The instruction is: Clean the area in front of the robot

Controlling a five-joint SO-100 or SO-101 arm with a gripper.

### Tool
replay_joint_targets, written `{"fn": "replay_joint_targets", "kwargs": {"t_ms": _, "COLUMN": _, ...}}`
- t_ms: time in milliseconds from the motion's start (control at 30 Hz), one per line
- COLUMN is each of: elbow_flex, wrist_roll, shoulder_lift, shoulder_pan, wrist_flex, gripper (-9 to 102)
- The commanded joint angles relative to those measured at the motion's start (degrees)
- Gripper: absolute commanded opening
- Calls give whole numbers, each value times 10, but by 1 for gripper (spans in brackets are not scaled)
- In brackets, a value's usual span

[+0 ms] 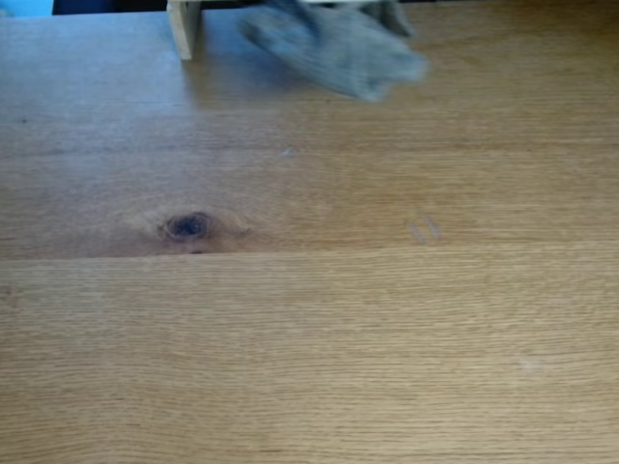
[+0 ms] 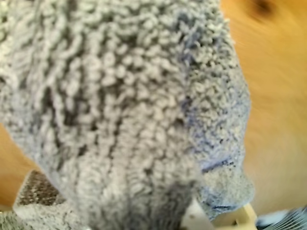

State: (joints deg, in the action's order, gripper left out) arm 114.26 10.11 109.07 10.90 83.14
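Oak-grain planks make up the table (image 1: 309,358), the broad light-brown area that is to be cleaned, and in the fixed view it spreads across nearly the whole frame with a plank seam running side to side below a dark knot (image 1: 187,226). Next in size is the grey terry cloth (image 1: 334,48), a blurred bundle at the far edge near the top centre, seemingly lifted or dragged just over the wood; in the wrist view its looped pile (image 2: 124,110) hangs right before the lens, probably because it dangles from the arm so that it can be swept over the surface. A pale wooden post (image 1: 184,27) stands upright just left of the cloth. Faint whitish smudges (image 1: 424,229) lie right of centre, well apart from the cloth, so most of the wiping looks undone. A small cream plastic piece (image 2: 235,218) peeks out under the cloth in the wrist view; whether the fingers are closed on the cloth I cannot tell
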Motion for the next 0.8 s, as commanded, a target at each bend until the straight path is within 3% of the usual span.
{"fn": "replay_joint_targets", "kwargs": {"t_ms": 0, "elbow_flex": 25, "wrist_roll": 8, "shoulder_lift": -81, "shoulder_pan": 49, "wrist_flex": -119, "gripper": 0}}
{"fn": "replay_joint_targets", "kwargs": {"t_ms": 167, "elbow_flex": 91, "wrist_roll": -6, "shoulder_lift": -221, "shoulder_pan": 47, "wrist_flex": -325, "gripper": 0}}
{"fn": "replay_joint_targets", "kwargs": {"t_ms": 300, "elbow_flex": 133, "wrist_roll": -3, "shoulder_lift": -302, "shoulder_pan": 47, "wrist_flex": -432, "gripper": 0}}
{"fn": "replay_joint_targets", "kwargs": {"t_ms": 767, "elbow_flex": 177, "wrist_roll": 90, "shoulder_lift": -410, "shoulder_pan": 134, "wrist_flex": -601, "gripper": 0}}
